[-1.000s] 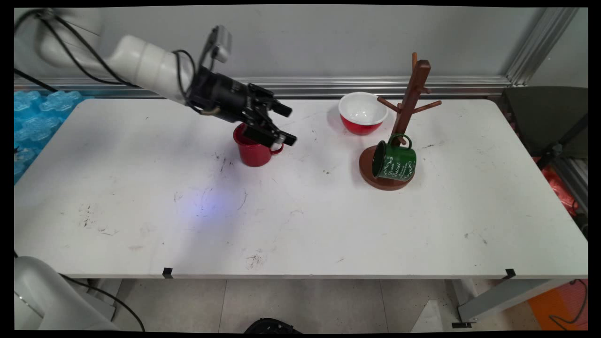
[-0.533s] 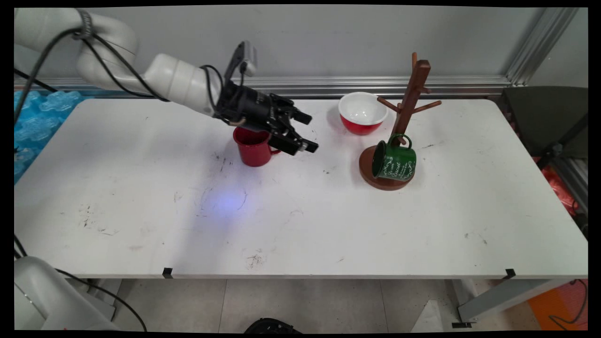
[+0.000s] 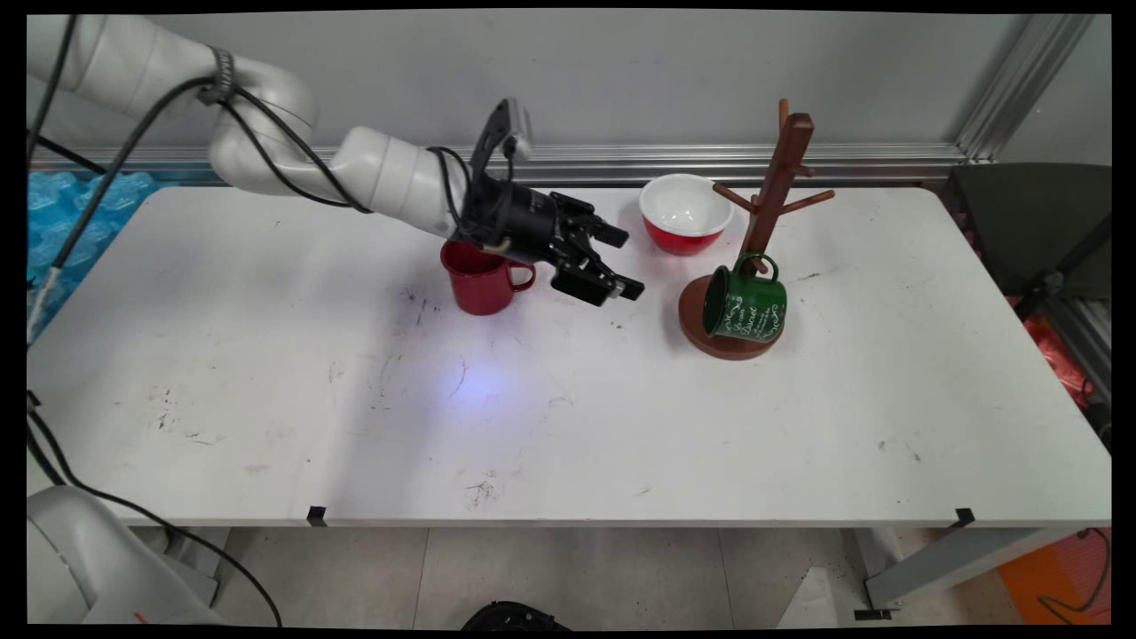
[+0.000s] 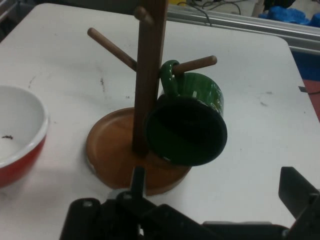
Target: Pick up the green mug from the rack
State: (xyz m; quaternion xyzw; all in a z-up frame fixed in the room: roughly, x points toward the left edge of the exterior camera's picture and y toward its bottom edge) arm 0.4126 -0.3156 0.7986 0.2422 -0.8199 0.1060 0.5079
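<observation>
Fingers apart and empty, the gripper (image 3: 621,263) hovers mid-frame between the red mug (image 3: 479,280) and the wooden mug tree (image 3: 759,240), where a green mug (image 3: 745,304) hangs. The scuffed white table (image 3: 568,426) meets a grey wall; a red bowl (image 3: 685,214) sits upper centre

The white table (image 3: 568,426) carries a red mug (image 3: 479,282), a red bowl (image 3: 685,215) and a wooden mug tree (image 3: 754,266).

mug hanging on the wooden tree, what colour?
Green mug with white lettering on its side; the lettering shows best in the main view.
</observation>
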